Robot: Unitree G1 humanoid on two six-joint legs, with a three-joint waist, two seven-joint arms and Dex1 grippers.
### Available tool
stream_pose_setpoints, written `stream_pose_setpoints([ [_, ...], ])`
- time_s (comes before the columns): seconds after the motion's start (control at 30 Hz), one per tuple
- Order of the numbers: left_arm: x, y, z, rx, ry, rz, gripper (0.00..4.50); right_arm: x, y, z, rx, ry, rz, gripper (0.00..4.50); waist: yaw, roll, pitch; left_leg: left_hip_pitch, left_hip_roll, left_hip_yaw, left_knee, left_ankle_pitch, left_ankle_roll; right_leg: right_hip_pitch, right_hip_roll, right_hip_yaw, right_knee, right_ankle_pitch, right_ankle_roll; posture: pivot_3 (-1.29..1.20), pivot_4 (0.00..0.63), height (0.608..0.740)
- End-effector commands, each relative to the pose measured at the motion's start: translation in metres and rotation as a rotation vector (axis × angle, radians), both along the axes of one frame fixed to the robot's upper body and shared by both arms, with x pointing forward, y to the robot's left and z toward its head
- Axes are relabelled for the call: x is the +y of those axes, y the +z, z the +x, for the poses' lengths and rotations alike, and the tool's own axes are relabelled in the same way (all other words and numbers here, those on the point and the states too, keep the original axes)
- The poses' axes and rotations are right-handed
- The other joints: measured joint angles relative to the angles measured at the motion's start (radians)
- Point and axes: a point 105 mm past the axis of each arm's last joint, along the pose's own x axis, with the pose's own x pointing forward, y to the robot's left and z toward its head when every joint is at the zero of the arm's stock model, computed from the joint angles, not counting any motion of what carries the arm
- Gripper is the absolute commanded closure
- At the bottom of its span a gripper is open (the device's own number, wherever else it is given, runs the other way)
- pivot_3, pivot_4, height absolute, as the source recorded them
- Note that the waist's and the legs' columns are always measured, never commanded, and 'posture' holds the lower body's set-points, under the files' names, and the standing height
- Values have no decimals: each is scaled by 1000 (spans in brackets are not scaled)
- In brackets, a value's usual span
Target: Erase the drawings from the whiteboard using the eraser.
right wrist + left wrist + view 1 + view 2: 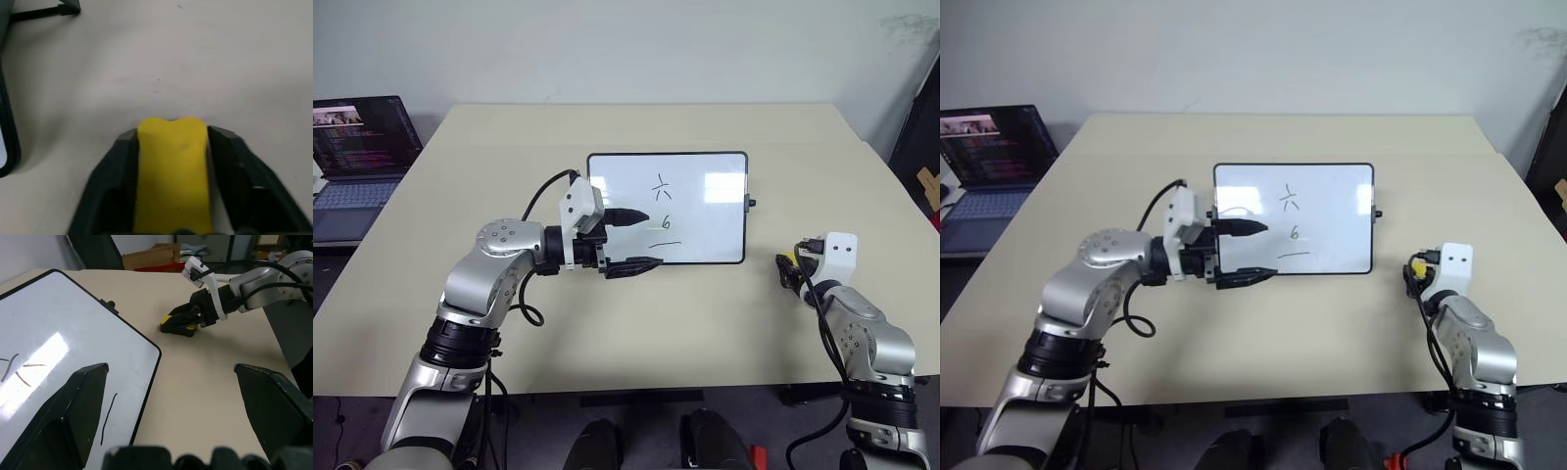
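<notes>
The whiteboard (705, 186) stands propped up in the middle of the table, with black drawings (664, 220) stacked in a column on it: a character, a "6" and an underline. My left gripper (653, 239) hovers open over the board's near left part, pointing at the marks, with nothing between its fingers. To the right of the board, low at the table, my right gripper (171, 129) is shut on the yellow eraser (171, 171). The left wrist view shows the eraser (171, 320) pinched between the right gripper's black fingers (188, 313), apart from the board's edge.
An open laptop (357, 162) stands at the far left, beside the table. The beige table (705, 323) has bare room in front of and behind the board. A cardboard box (151, 254) and dark furniture stand beyond the table's right side.
</notes>
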Motion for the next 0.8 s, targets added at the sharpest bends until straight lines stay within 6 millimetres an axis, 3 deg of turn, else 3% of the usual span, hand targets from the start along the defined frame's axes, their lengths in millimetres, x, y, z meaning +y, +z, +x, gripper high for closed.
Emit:
stream_pose_setpoints([
  [0.03, 2, 12, -4, -60, -1, -10, 0, -4, 11, 4, -36, 2, -32, 3278, 0, 0, 0, 0, 0, 0, 0, 0, 0, 0, 0, 0, 0, 0, 0, 0, 150, 740],
  [0.23, 3, 10, -4, -52, 19, -19, 0, -3, 15, 4, -53, 10, -43, 3299, 0, 0, 0, 0, 0, 0, 0, 0, 0, 0, 0, 0, 0, 0, 0, 0, 150, 740],
  [0.37, 13, 10, 5, -64, 116, -20, 0, 3, 37, 4, -144, 53, -72, 3299, -1, 0, 0, 0, 0, 0, 0, 0, 0, 0, 0, 0, 0, 0, 0, 0, 150, 740],
  [0.6, 39, 12, 27, -78, 363, -22, 0, 57, 72, -10, -300, 337, -247, 3300, -1, 0, 0, 0, 0, -1, 0, 0, 0, 0, 0, 0, 0, 0, 0, 0, 150, 740],
  [0.8, 51, 33, 54, -111, 534, -79, 0, 120, 102, 5, -482, 524, -403, 3303, -3, -1, 0, 1, 0, 0, 1, 0, 0, 0, 0, 0, 2, 0, 0, 0, 150, 740],
])
